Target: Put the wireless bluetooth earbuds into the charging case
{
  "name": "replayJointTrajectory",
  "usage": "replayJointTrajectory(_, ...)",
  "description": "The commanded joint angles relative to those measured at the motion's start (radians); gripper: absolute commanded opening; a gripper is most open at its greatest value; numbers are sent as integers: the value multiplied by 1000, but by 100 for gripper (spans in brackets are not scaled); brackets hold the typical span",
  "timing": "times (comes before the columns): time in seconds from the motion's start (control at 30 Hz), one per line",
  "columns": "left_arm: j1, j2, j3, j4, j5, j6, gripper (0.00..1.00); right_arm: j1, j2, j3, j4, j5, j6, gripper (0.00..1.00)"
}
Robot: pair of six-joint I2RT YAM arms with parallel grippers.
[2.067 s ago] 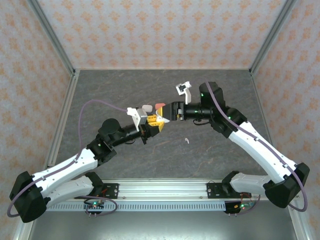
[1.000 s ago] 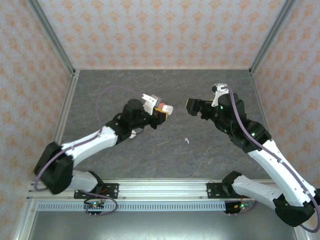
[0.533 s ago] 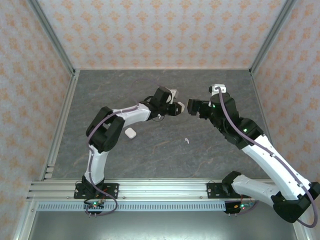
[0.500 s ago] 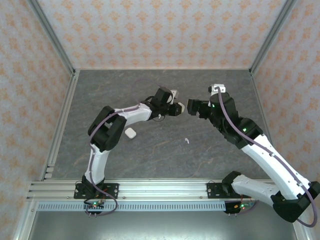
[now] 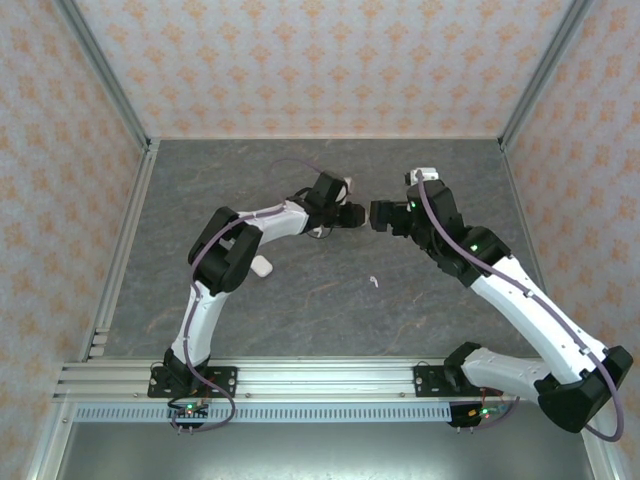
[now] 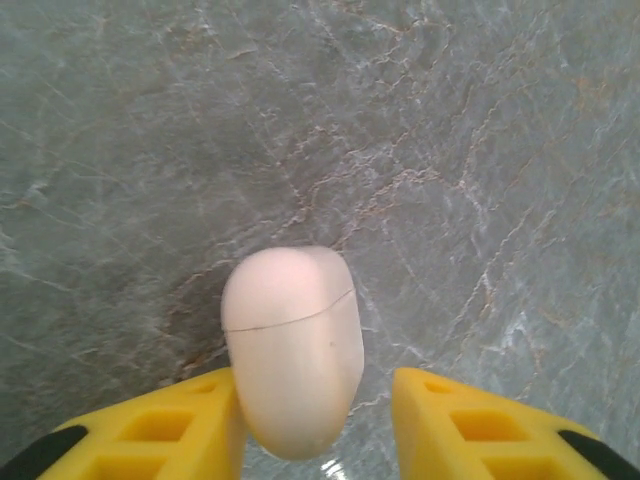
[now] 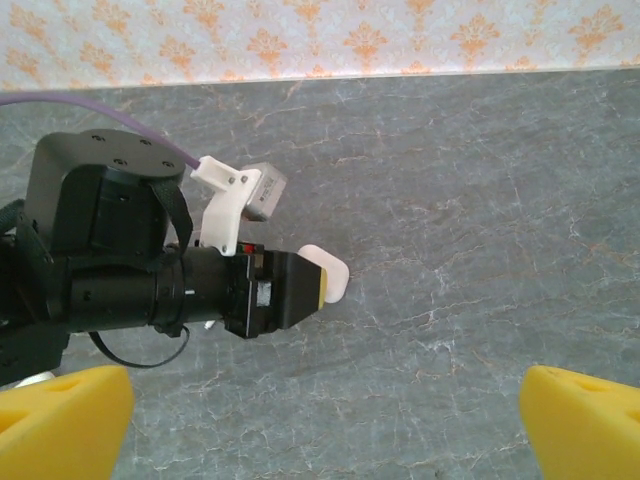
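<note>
My left gripper [image 6: 318, 405], having swung the closed pale-pink charging case [image 6: 292, 345] out to mid-table, is now loosening: one yellow finger is touching it, the other standing clear. My right gripper [image 7: 320, 410] is gaping wide and empty, facing it, while a white earbud [image 5: 373, 281] is lying loose nearer me, not yet inserted.

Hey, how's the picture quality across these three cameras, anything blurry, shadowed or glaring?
Top external view: even light, no glare; the white earbud is too tiny for detail. Left wrist view: the pale charging case is sharp, soft shadow at its lower left. Right wrist view: the right tool is blurred in the bottom corners; the left arm is crisp.
</note>
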Motion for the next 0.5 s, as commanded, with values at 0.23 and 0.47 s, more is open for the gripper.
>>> replayJointTrajectory(0.23,48,-133,16,-99,-26,65,50,-8,16,59,-66,-58,-13,99)
replayJointTrajectory(0.47,114,-373,-107,-103,-16,91,55,4,69,98,-95,-232,-15,99)
